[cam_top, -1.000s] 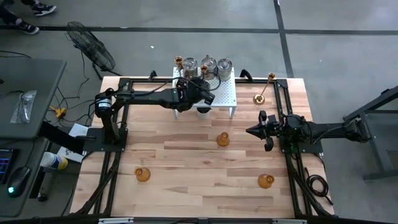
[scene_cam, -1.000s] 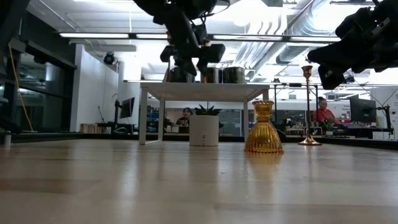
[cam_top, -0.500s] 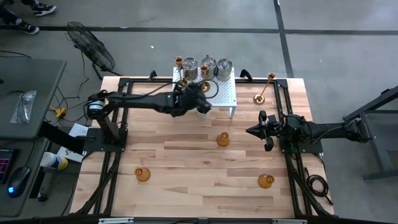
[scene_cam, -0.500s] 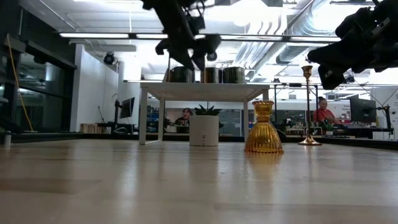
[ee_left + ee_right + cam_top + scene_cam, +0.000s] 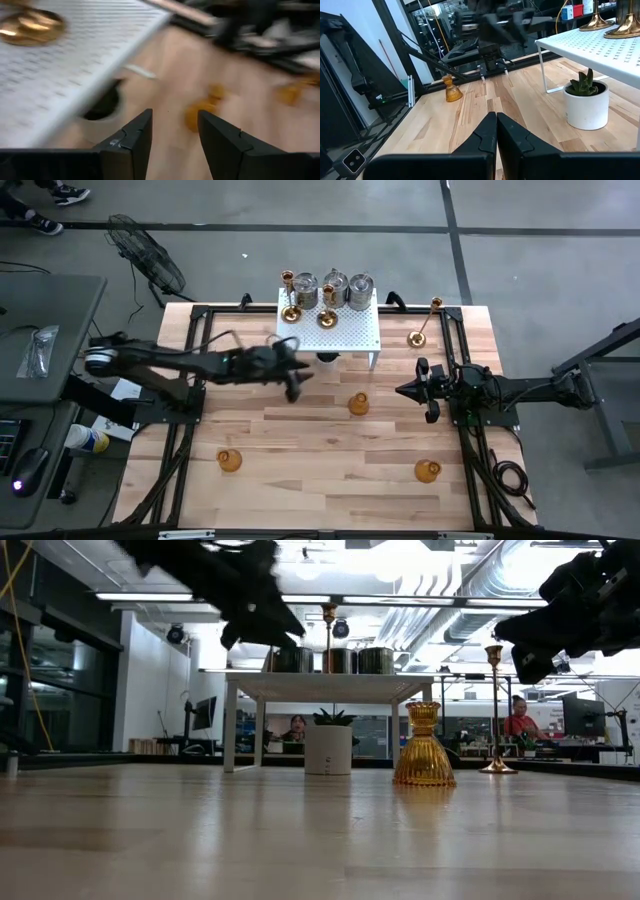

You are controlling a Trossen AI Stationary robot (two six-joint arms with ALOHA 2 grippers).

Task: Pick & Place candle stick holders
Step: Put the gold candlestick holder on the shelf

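Candle stick holders, current stock, for your count, operator. With the table centre as the dial in the high view:

- Gold brass candlesticks: two upright on the white perforated rack [image 5: 345,328] at 12 o'clock, one at its far-left corner [image 5: 289,296] and one nearer the middle [image 5: 327,308]. A third gold candlestick [image 5: 422,328] stands on the wood at 2 o'clock, apart from the rack.
- Silvery-grey jar holders [image 5: 333,284]: three in a row along the rack's far edge.
- Amber holders: one near centre [image 5: 358,404], one at 7 o'clock [image 5: 230,460], one at 5 o'clock [image 5: 428,471], all on the table [image 5: 300,440] and well apart.
- White plant pot [image 5: 326,358]: under the rack's near edge.

Grippers, as you see them:

- Left gripper [image 5: 293,385]: at 10 o'clock, just off the rack's near-left corner, raised above the wood. In the left wrist view its fingers [image 5: 132,137] stand a narrow gap apart with nothing between them.
- Right gripper [image 5: 405,391]: waits at 3 o'clock, pointing toward centre, fingers [image 5: 485,132] pressed together, empty.
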